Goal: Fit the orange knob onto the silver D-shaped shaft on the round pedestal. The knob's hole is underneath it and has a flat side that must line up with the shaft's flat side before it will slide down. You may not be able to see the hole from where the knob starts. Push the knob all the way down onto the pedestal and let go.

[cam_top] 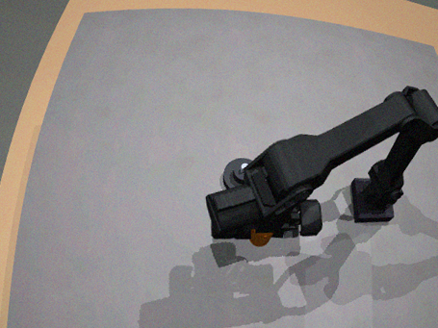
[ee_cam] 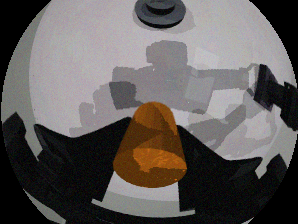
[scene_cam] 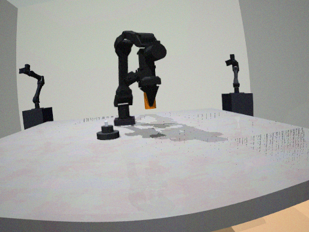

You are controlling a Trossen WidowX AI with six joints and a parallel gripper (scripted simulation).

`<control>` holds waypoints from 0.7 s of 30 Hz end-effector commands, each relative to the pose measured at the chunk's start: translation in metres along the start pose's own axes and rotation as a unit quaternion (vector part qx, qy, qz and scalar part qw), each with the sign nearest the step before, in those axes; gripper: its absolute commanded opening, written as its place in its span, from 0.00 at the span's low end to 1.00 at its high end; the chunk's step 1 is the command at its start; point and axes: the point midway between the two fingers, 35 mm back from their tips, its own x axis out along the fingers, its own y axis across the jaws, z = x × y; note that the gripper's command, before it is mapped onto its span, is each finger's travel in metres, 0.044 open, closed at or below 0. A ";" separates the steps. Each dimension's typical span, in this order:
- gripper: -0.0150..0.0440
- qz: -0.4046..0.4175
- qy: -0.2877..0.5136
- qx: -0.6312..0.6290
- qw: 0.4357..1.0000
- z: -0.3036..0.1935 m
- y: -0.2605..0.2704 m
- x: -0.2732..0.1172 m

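Observation:
The orange knob [cam_top: 261, 237] [scene_cam: 149, 101] [ee_cam: 151, 145] is a tapered piece between the fingers of my gripper [scene_cam: 151, 103] [ee_cam: 153, 125], which is shut on it. The knob is held in the air above the table, wide end toward the wrist camera's lower edge in the wrist view. Its underside and hole are hidden. The dark round pedestal [cam_top: 230, 174] [scene_cam: 107, 135] [ee_cam: 161, 19] stands on the table, apart from the knob, to the left of it in the exterior view. The silver shaft [cam_top: 244, 166] [scene_cam: 106, 122] stands upright on it; its flat side cannot be made out.
The arm's square base [cam_top: 373, 210] [scene_cam: 124, 121] [ee_cam: 264, 88] stands on the table behind the pedestal in the exterior view. Two other arms stand on dark blocks [scene_cam: 37, 118] [scene_cam: 237, 103] beyond the table. The arm's shadow falls across the table top.

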 end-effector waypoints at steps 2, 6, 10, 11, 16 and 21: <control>0.25 0.002 -0.002 0.004 1.000 -0.001 0.002 -0.019; 0.25 -0.001 -0.004 0.005 1.000 -0.001 0.002 -0.032; 0.25 -0.003 -0.006 0.006 1.000 -0.001 0.001 -0.045; 0.25 -0.003 -0.007 0.006 1.000 -0.001 0.001 -0.048; 0.25 -0.004 -0.007 0.007 1.000 0.000 0.001 -0.049; 0.25 -0.003 -0.007 0.007 1.000 0.013 0.006 -0.045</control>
